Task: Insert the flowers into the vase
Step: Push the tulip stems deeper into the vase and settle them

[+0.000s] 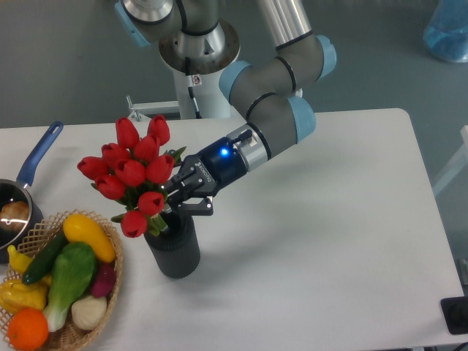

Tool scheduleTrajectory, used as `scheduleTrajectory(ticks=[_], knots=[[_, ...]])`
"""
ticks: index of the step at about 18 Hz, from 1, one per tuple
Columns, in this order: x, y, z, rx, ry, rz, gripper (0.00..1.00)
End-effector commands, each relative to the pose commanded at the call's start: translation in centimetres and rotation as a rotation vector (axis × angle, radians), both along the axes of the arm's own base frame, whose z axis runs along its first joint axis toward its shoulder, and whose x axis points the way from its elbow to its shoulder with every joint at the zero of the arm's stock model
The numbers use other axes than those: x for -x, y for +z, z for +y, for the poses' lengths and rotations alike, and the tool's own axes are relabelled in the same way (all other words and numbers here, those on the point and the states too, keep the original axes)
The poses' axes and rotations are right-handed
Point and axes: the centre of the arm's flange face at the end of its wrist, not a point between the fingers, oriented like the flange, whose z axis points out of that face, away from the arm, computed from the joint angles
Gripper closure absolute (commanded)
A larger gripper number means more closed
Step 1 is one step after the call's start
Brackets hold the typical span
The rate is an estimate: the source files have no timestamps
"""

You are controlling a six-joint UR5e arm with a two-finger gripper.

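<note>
The flowers (135,172), a bunch of red tulips with green stems and leaves, stand with their stems inside the vase (174,252), leaning up and to the left. The vase is dark grey, ribbed and upright on the white table, right of the wicker basket. My gripper (170,201) reaches in from the right, just above the vase's mouth. Its two fingers converge on the stems below the tulip heads and appear shut on them. The lowest tulip heads and leaves partly hide the fingertips and the vase's mouth.
A wicker basket (113,281) of colourful vegetables sits directly left of the vase, close to it. A blue-handled saucepan (33,157) lies at the left edge. The robot base (197,51) stands behind the table. A blue object (447,29) is at the top right.
</note>
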Motion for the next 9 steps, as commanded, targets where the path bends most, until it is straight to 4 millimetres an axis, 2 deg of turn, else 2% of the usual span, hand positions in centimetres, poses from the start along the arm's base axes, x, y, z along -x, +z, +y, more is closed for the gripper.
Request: scheduleTrajectory(ticks=[9], knots=[[0.8,-1.9,-0.1,0.009,0.008,-0.014,0.85]])
